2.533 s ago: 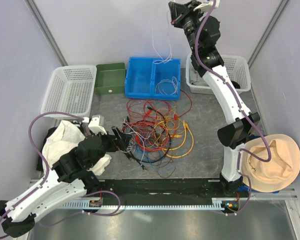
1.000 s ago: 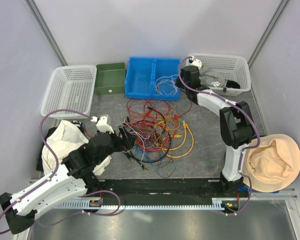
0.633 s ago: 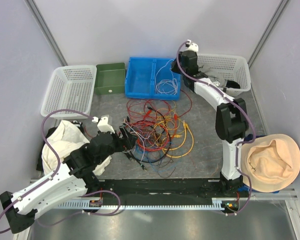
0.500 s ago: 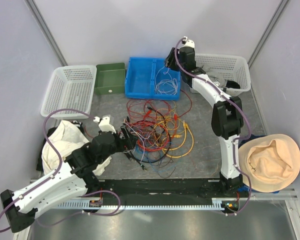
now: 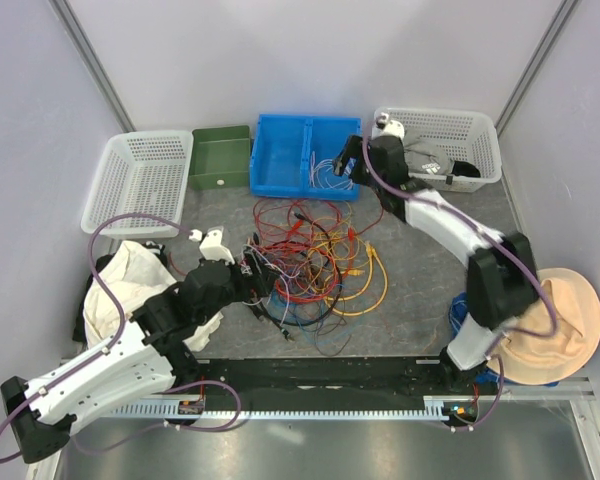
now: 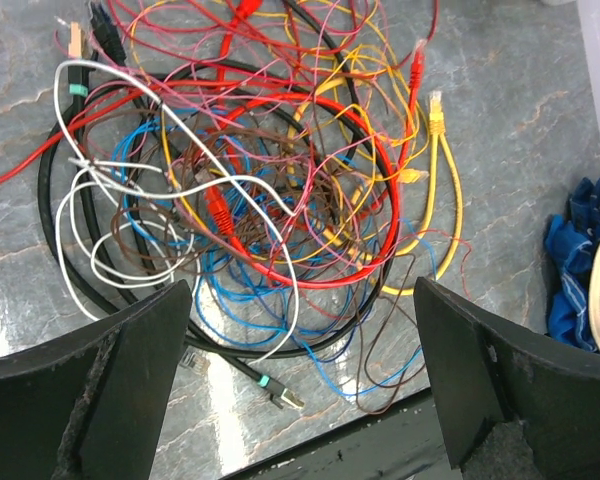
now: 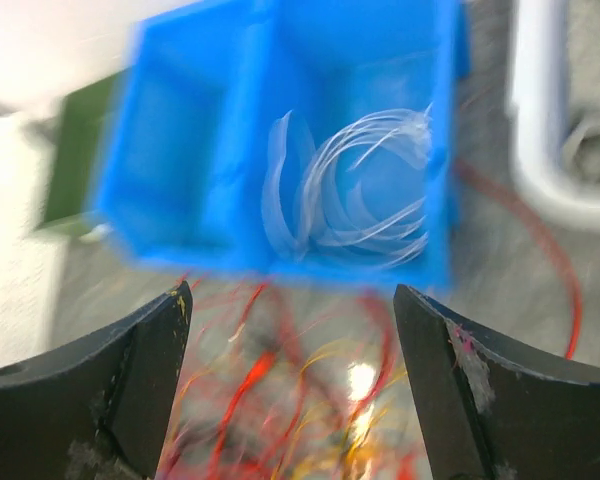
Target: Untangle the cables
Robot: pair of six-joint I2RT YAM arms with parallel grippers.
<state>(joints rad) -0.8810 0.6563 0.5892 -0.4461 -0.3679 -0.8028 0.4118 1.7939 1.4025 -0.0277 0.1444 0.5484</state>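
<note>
The left gripper (image 5: 252,282) hangs at the 9 o'clock edge of the cables (image 5: 315,265), which lie knotted in the middle of the table (image 5: 420,290). In its wrist view the left gripper (image 6: 302,290) has its jaws wide apart with nothing between them, above the cables (image 6: 280,200).

Closing here would likely catch several strands at once. Pulling could then cinch the loops tighter, snag a plug end, or drag the whole heap.

At 1 o'clock of the heap the right gripper (image 5: 345,160) is over the blue bin (image 5: 280,188), jaws apart and empty. A white wire coil (image 5: 330,172) lies in the bin. The right wrist view is blurred, so aim there is uncertain.

No brand, label or writing can be read, except an adidas logo on the grey cloth in the white basket behind the right gripper.
</note>
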